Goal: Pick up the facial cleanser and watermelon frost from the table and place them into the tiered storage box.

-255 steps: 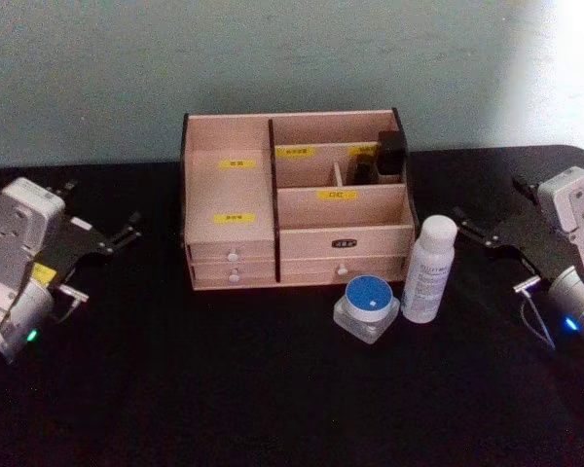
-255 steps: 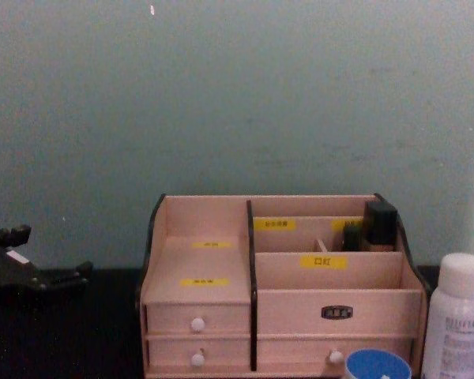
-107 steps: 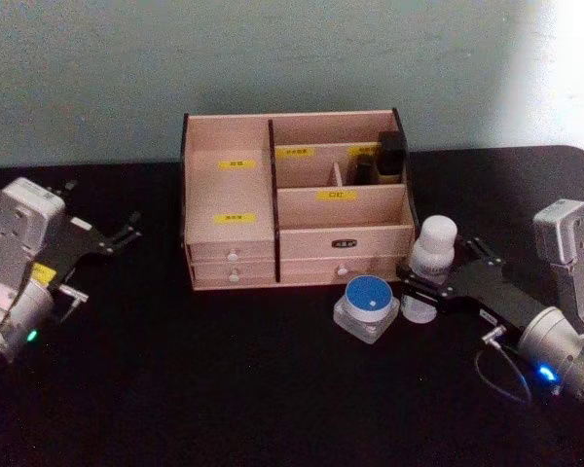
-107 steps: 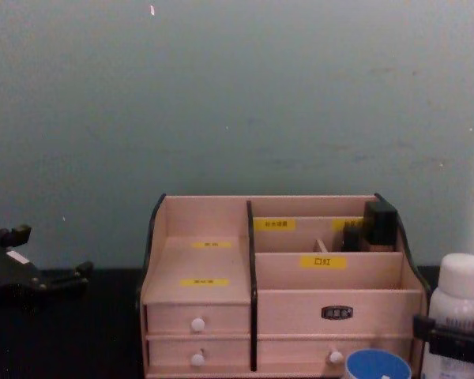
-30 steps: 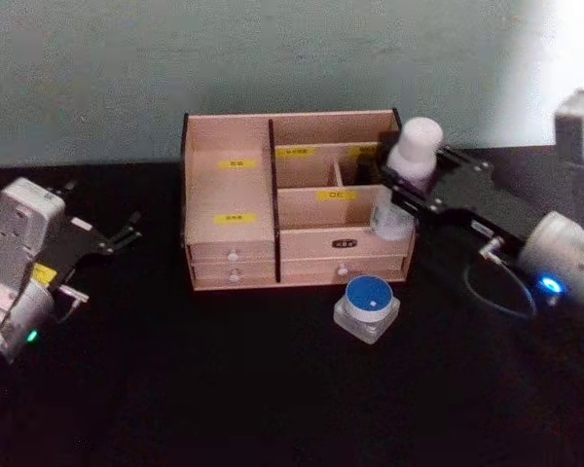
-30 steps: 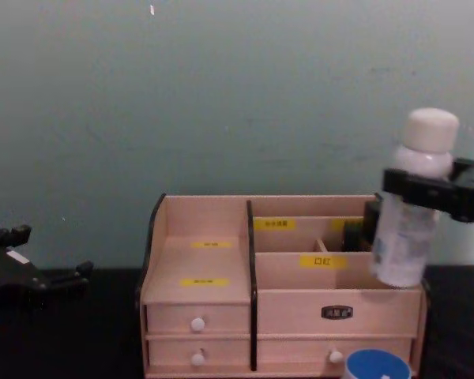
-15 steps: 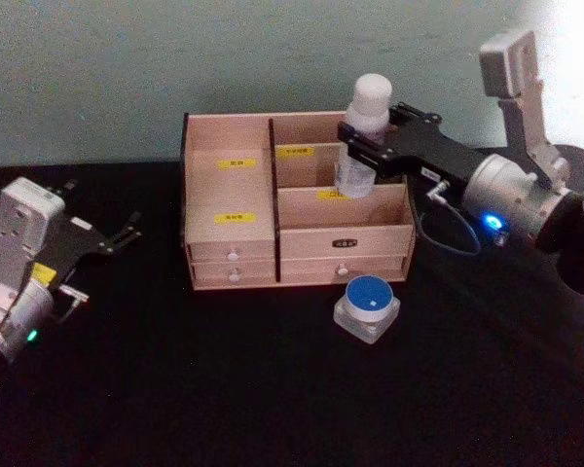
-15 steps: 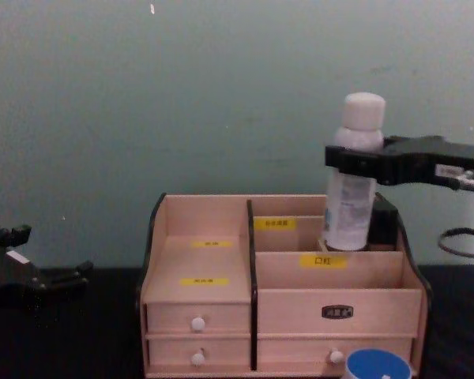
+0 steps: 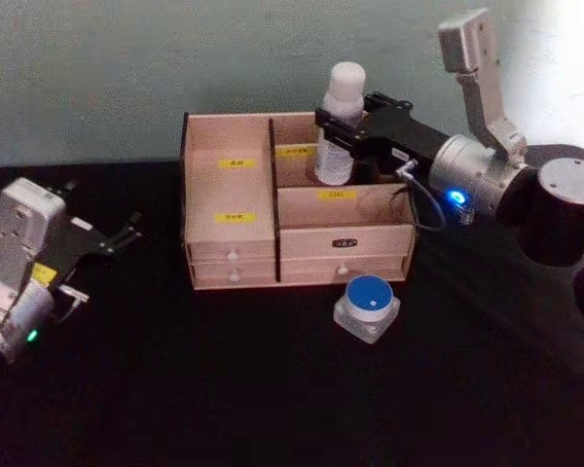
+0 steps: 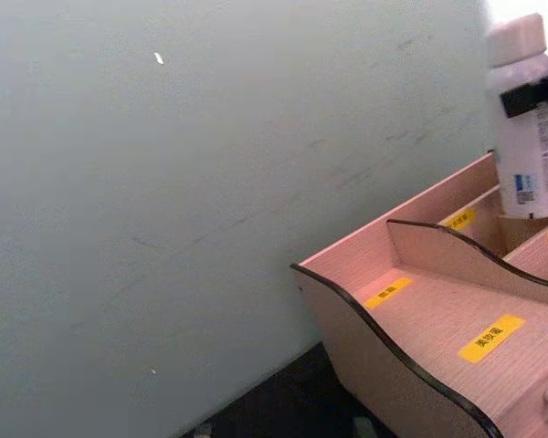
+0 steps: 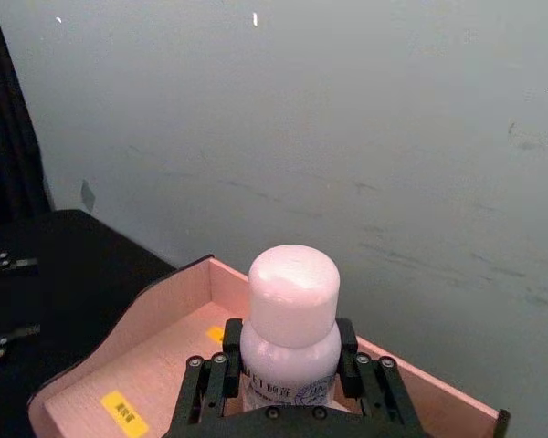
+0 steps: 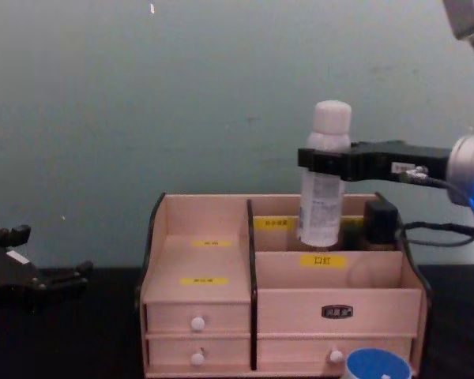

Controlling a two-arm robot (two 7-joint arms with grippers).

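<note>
Right gripper (image 9: 335, 126) clamped a tall white round-capped bottle (image 9: 346, 83) upright above the pink wooden organiser (image 9: 229, 243); left gripper (image 9: 102, 209) rested well left of it, fingers apart.

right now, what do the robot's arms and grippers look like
Both are black with thin fingers. The left gripper joins a white boxy wrist with a yellow sticker and a green light. The right gripper joins a silver round wrist with a blue light, a white boxy module and a looping black cable.

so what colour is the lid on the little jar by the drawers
Bright blue. The lid of the watermelon frost shows best in the head view.
</note>
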